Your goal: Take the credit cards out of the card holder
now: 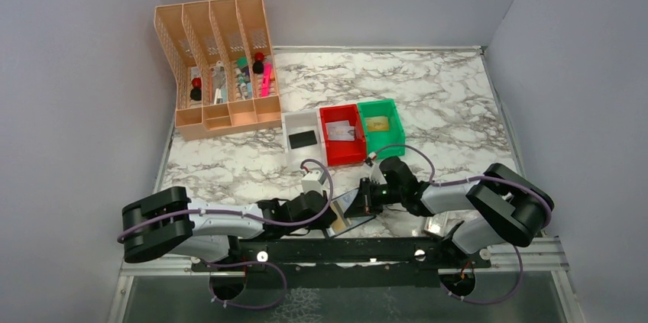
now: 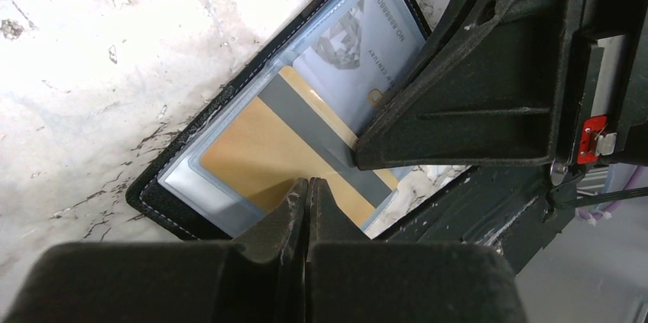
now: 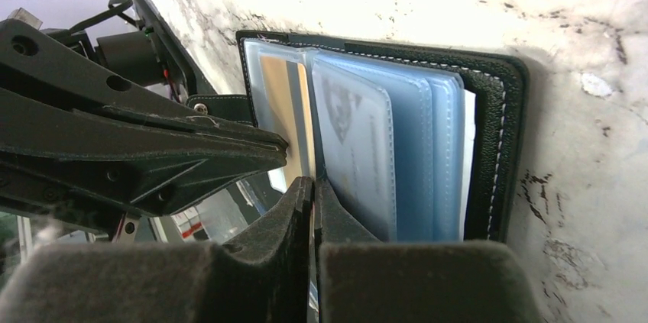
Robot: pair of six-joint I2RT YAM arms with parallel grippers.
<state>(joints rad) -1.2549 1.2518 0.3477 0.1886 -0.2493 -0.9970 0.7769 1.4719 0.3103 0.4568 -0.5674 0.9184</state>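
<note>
The card holder (image 2: 153,201) lies open at the near edge of the marble table (image 1: 451,101), one corner reaching over the edge above the black rail (image 1: 344,250) that carries the arm bases. Beyond it a band of bare marble runs up to three small bins: a white bin (image 1: 294,121) with a black card (image 1: 302,138), a red bin (image 1: 344,159) with a pale card (image 1: 341,130), and a green bin (image 1: 378,104) with a yellowish card (image 1: 380,122). A peach file organizer (image 1: 218,63) stands at the far left corner, and plain walls close the table on three sides.

The left gripper (image 2: 307,185) has its fingers pressed tight together with no gap. Their tips sit at the lower edge of the gold card (image 2: 252,147), which lies in the outer pocket; whether they nip the card or its sleeve cannot be told. The right gripper (image 3: 313,185) is closed as well. The edge of the gold card runs straight into the seam between its fingers, so it looks pinched on the holder, and the leaf just behind carries a grey printed card (image 2: 359,40). The two grippers meet over the holder from opposite sides, nearly touching.

Both arms are folded low. The left arm (image 1: 221,220) and the right arm (image 1: 458,193) lie almost flat along the near edge, reaching inward to the middle.
</note>
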